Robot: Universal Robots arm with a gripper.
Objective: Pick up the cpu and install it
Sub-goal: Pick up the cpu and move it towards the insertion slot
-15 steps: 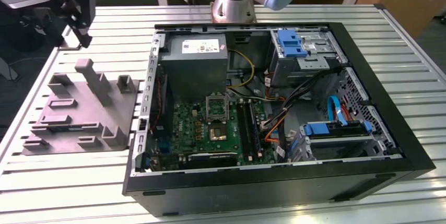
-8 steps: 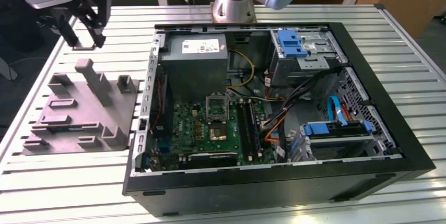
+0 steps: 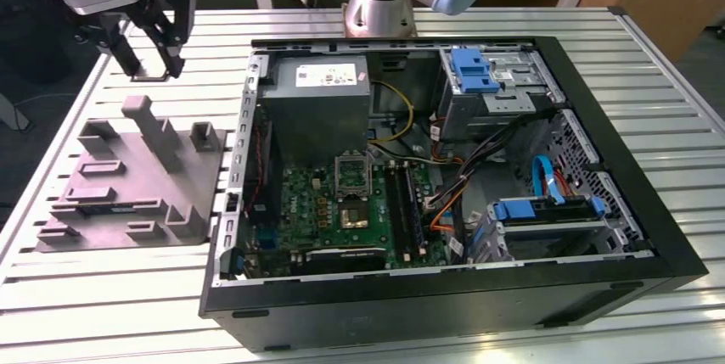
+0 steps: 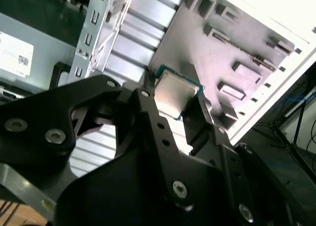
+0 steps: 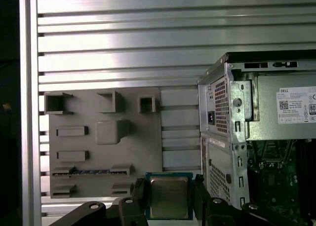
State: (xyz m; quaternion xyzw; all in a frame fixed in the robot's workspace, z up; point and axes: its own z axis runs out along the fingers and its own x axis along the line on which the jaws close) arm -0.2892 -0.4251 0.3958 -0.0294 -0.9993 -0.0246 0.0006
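Pincer [image 3: 151, 69] clear above tray [image 3: 142, 176]; case [image 3: 453, 309] beside.

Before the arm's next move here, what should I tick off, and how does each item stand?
1. Chip gripped between the jaws: ok.
2. Chip sits square in the jaws, metal top facing the camera in the first wrist view: ok.
3. Chip lifted clear of the grey tray: ok.
4. Jaws over the computer case: not ok; they hang outside it, toward the exterior view's left.
5. Socket on the board open and empty: ok.
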